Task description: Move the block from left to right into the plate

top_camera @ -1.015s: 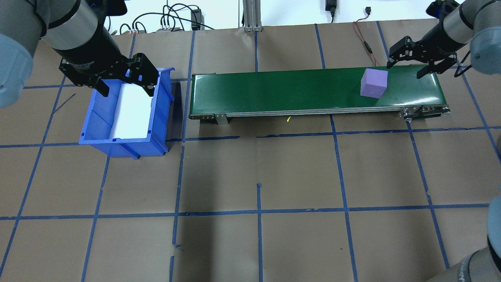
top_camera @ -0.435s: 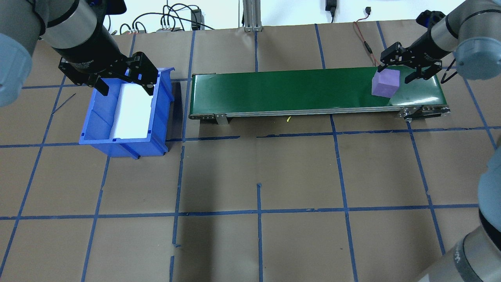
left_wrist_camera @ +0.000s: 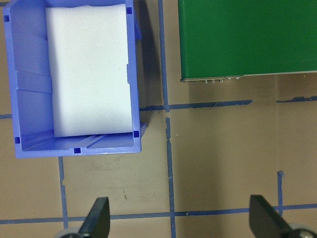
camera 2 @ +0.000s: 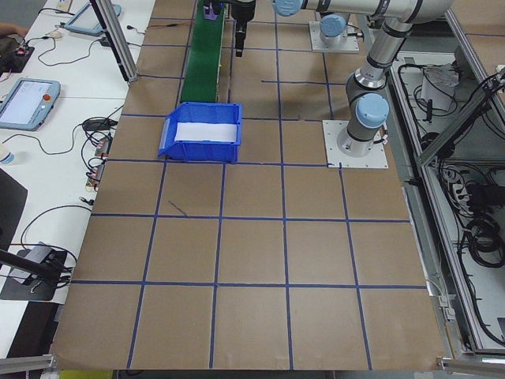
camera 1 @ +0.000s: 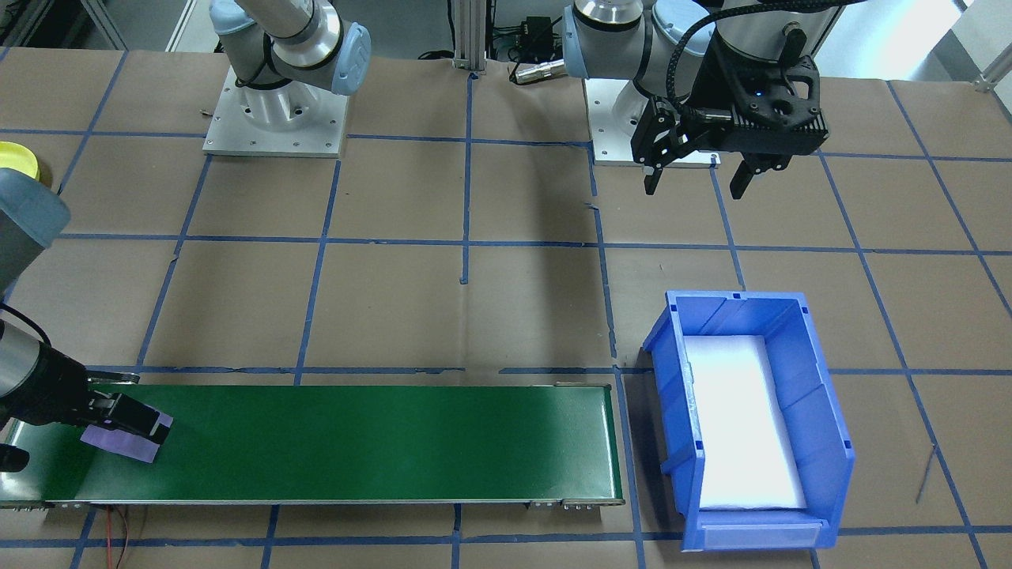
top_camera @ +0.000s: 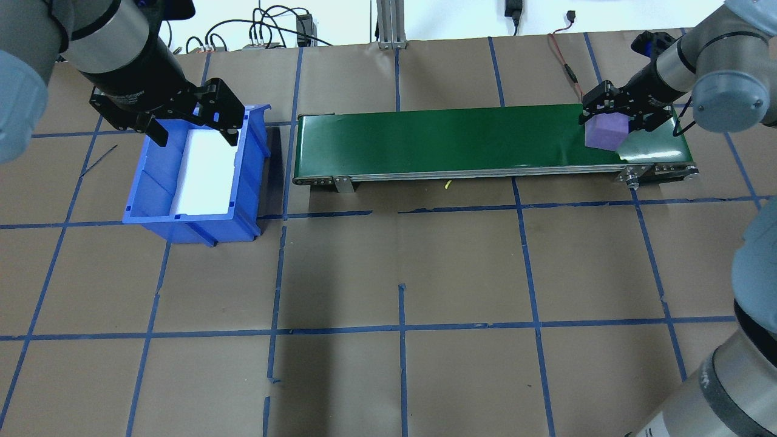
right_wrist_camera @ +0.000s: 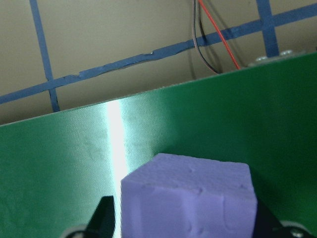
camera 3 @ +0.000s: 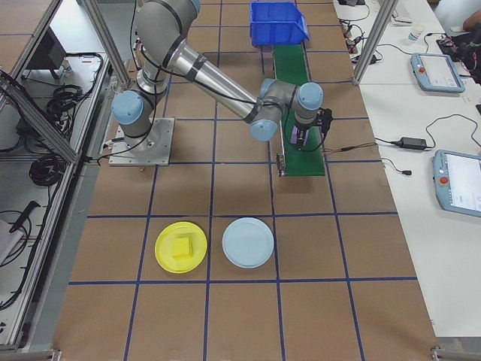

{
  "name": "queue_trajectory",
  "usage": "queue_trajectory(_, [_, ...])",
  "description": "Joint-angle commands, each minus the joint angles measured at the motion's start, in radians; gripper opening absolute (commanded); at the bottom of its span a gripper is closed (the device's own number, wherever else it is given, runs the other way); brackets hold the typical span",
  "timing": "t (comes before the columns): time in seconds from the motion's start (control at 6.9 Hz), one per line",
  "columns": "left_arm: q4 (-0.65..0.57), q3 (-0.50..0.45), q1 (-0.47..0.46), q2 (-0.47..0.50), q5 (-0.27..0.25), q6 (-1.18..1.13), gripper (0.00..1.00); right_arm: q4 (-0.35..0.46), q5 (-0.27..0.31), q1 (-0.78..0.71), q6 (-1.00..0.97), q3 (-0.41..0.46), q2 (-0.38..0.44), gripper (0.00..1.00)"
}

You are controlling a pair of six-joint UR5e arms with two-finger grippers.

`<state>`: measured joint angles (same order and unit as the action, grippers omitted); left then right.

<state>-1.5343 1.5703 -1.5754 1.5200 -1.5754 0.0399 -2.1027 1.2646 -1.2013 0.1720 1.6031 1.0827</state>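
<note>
In the front-facing view, the right gripper [camera 1: 126, 423] sat low over the purple block [camera 1: 126, 442] at the end of the green conveyor belt [camera 1: 356, 442], its fingers down around the block. The left gripper [camera 1: 696, 178] hung in the air on the robot's side of the blue bin [camera 1: 830, 427], jaws wide apart and holding nothing. A sliver of the yellow plate [camera 1: 20, 158] showed at the frame's edge.

From overhead, the block [top_camera: 604, 133] lay near the belt's [top_camera: 455, 139] right end, with the right gripper [top_camera: 613, 118] straddling it, a finger on each side. Whether the fingers pressed it yet or stood just off it could not be told here. The left gripper [top_camera: 191, 130] hovered over the table on the robot's side of the bin.

The left-end view showed the bin [camera 2: 170, 138] and belt [camera 2: 203, 47] only small and far.

The right-end view showed the plate [camera 3: 169, 259] on the table, well apart from the belt [camera 3: 304, 154], already carrying a yellow block [camera 3: 180, 247], with a pale blue plate [camera 3: 248, 242] beside it.

The left wrist camera looked down on the bin [left_wrist_camera: 136, 99] and the belt's end [left_wrist_camera: 247, 39], its fingertips [left_wrist_camera: 99, 218] spread wide.

The right wrist camera showed the block [right_wrist_camera: 190, 198] filling the gap between the fingers [right_wrist_camera: 106, 218], seemingly touching.

The grasp looked to be the step in hand. Next would come a firm squeeze, a lift clear of the belt, then a carry back to the plate.
</note>
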Motion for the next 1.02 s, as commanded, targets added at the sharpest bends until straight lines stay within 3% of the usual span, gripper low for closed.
queue_trajectory(0.0, [-0.001,0.001,0.000,-0.001,0.000,0.002,1.00,0.003,0.050,0.002,0.035,-0.008,0.008,0.50])
queue_trajectory(0.29, [-0.001,0.004,0.000,-0.004,0.000,0.002,1.00,0.070,0.180,0.070,0.207,-0.026,0.070,0.46])
queue_trajectory(0.58, [-0.001,0.005,0.000,-0.006,0.000,0.002,1.00,0.162,0.193,0.272,0.448,-0.029,0.091,0.46])
queue_trajectory(0.87, [0.000,0.005,0.001,-0.006,0.000,0.002,1.00,0.158,0.236,0.489,0.782,-0.026,0.077,0.46])
